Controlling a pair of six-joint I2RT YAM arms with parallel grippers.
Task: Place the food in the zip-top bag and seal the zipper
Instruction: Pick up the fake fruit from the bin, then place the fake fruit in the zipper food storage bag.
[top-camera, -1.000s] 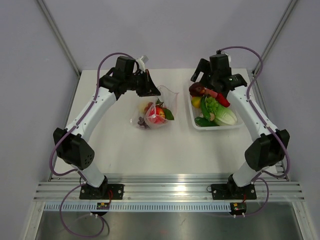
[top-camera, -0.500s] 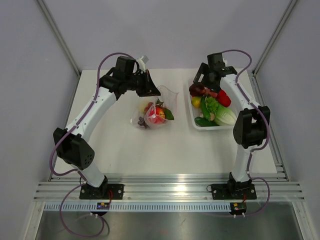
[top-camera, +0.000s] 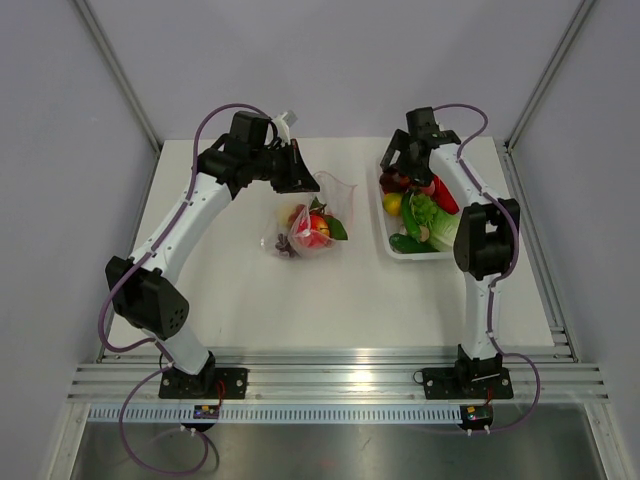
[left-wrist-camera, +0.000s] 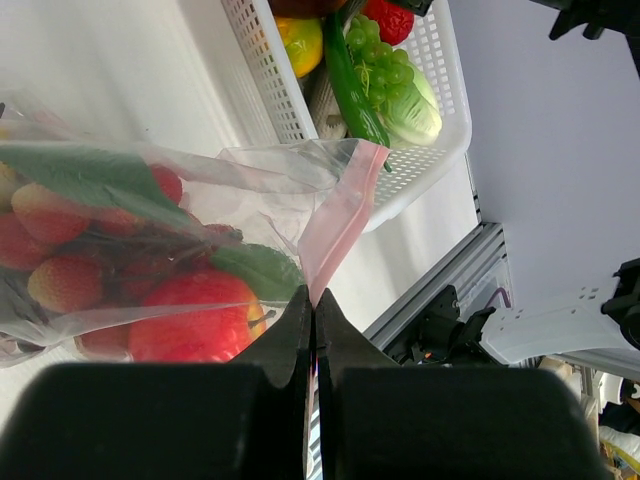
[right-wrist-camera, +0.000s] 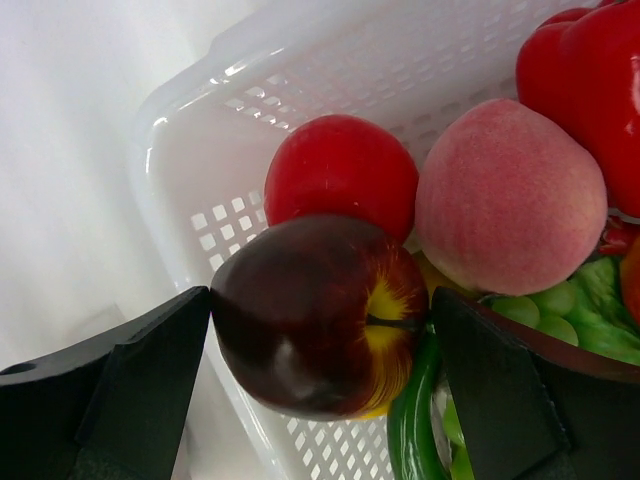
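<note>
The zip-top bag (top-camera: 312, 226) lies mid-table, clear, with a red apple (left-wrist-camera: 190, 318), strawberries and a green leaf inside. My left gripper (left-wrist-camera: 314, 300) is shut on the bag's pink zipper (left-wrist-camera: 340, 215), holding that mouth edge up. Over the basket's far left corner, my right gripper (right-wrist-camera: 320, 305) stands wide open. Its fingers (right-wrist-camera: 150, 370) flank a dark red apple (right-wrist-camera: 310, 320), and the left one looks to touch it. Beside that apple lie a red tomato (right-wrist-camera: 340, 175), a peach (right-wrist-camera: 510, 200) and a red pepper (right-wrist-camera: 590, 60). In the top view my right gripper (top-camera: 400, 172) partly hides that apple.
The white mesh basket (top-camera: 432, 256) at the back right holds more food: a lemon (top-camera: 392, 204), green vegetables (top-camera: 420, 215) and pale lettuce (top-camera: 452, 234). Its rim (right-wrist-camera: 200, 170) curves close round the left finger. Grey walls enclose the table on three sides.
The right arm has folded in, its elbow swinging left over the basket, and the gripper has come down around the dark red apple. The left arm and the bag have not moved.
</note>
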